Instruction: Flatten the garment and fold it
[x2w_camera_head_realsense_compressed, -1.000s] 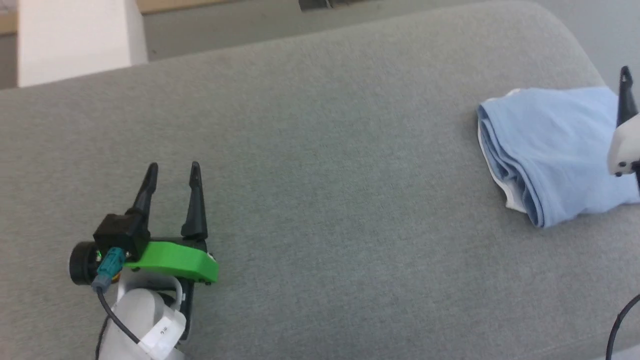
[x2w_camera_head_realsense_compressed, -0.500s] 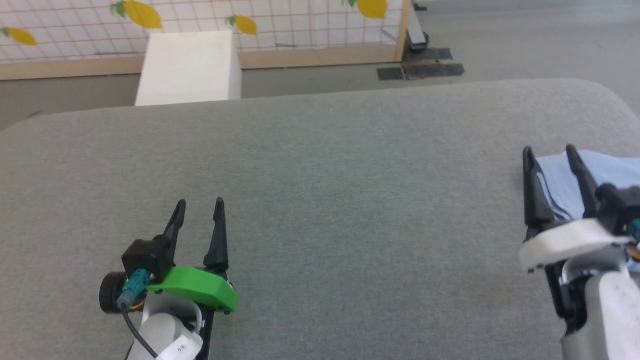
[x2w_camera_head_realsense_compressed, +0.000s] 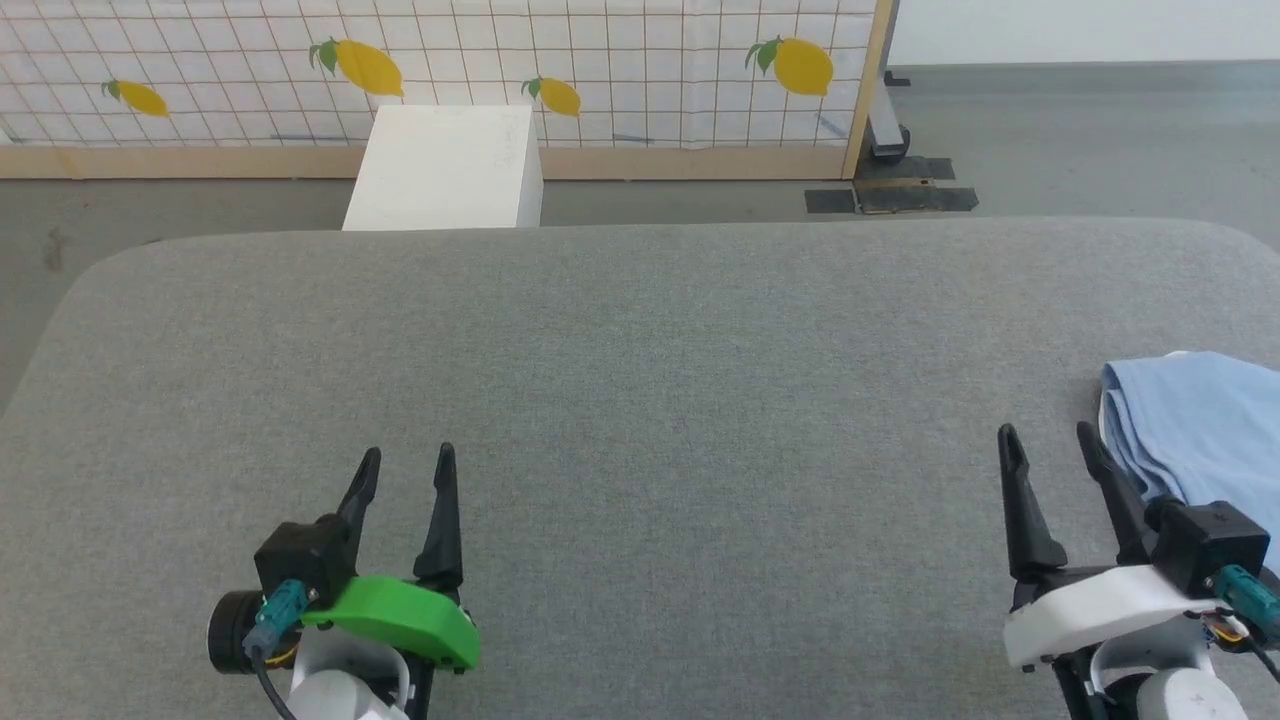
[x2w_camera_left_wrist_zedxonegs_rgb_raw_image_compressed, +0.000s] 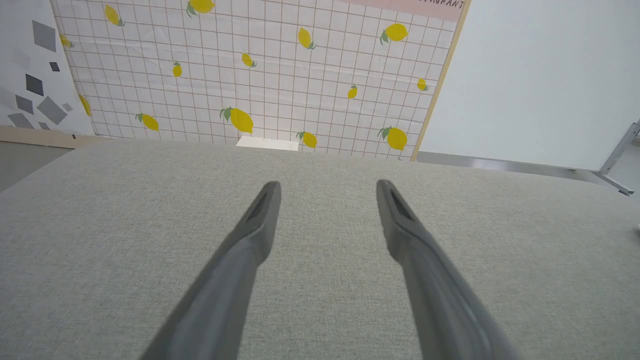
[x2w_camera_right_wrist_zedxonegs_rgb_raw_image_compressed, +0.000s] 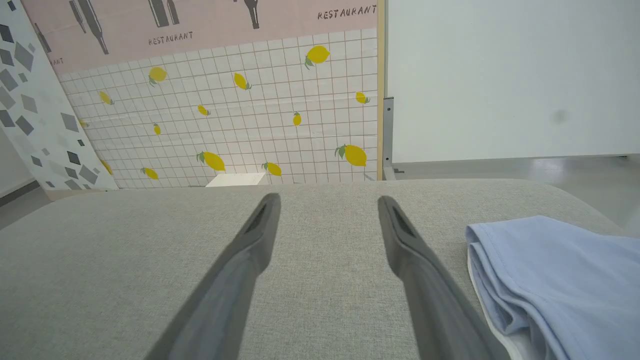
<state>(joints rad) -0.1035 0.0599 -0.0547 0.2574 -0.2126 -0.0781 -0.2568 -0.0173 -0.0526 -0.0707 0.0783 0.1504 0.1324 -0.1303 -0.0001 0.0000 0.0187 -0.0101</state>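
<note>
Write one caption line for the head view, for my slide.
Folded light blue garment lies at the right of the grey surface; left claw and right claw are open and empty.

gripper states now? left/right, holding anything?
Left gripper: open, holding nothing.
Right gripper: open, holding nothing; the folded garment lies just beside it.

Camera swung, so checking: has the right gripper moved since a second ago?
Yes. The right gripper was over the folded light blue knit shirt; now it stands back toward the robot, beside the shirt's left edge.
</note>
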